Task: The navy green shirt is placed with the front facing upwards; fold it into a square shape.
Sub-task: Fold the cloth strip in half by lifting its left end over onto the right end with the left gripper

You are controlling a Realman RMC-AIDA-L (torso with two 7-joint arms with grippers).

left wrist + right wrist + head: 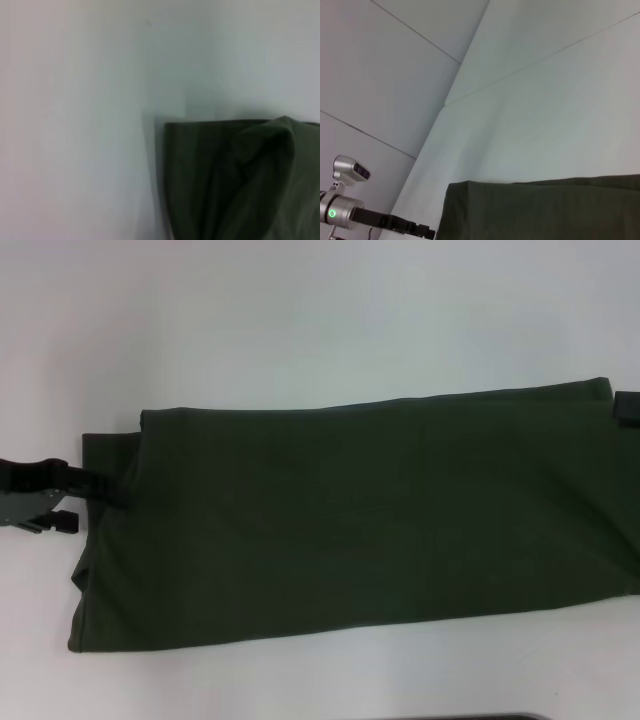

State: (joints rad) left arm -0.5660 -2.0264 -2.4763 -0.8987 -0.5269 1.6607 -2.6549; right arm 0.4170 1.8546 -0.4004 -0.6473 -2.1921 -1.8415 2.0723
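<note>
The navy green shirt (360, 515) lies across the white table as a long dark olive band, with no lettering or collar showing. My left gripper (116, 496) reaches in from the left and is open at the shirt's left end. There the cloth (280, 135) bulges up in a raised fold in the left wrist view. My right gripper (628, 406) shows only as a black piece at the shirt's far right corner, by the picture's edge. In the right wrist view the shirt (545, 210) lies flat, with the left arm (350, 212) beyond its end.
The white table (320, 310) spreads bare behind the shirt and in a narrower strip in front of it. A dark edge (500, 717) shows at the very front. Panel seams (530, 60) run across the white surface behind.
</note>
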